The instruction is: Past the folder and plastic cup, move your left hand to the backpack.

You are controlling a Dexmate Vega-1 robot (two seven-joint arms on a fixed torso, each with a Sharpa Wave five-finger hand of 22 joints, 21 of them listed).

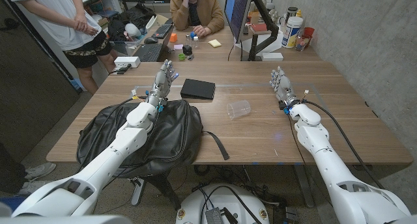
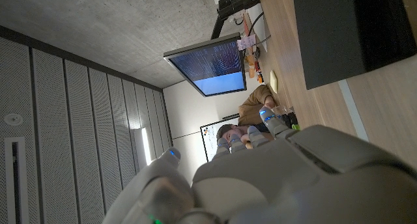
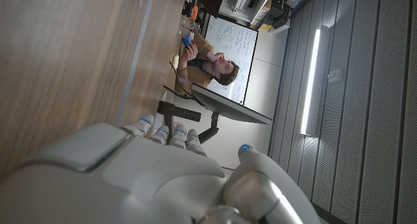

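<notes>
My left robot hand (image 1: pixel 163 79) is raised above the far edge of the slumped black leather backpack (image 1: pixel 140 136) on the wooden desk (image 1: pixel 247 129), fingers apart, holding nothing. The flat black folder (image 1: pixel 197 88) lies just beside it, the clear plastic cup (image 1: pixel 239 109) tipped over further right. My right robot hand (image 1: pixel 281 83) stands with fingers apart, holding nothing.

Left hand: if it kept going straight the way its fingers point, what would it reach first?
Probably nothing on the table: the left hand passes left of the black folder, towards the far edge. Depth unclear.
</notes>
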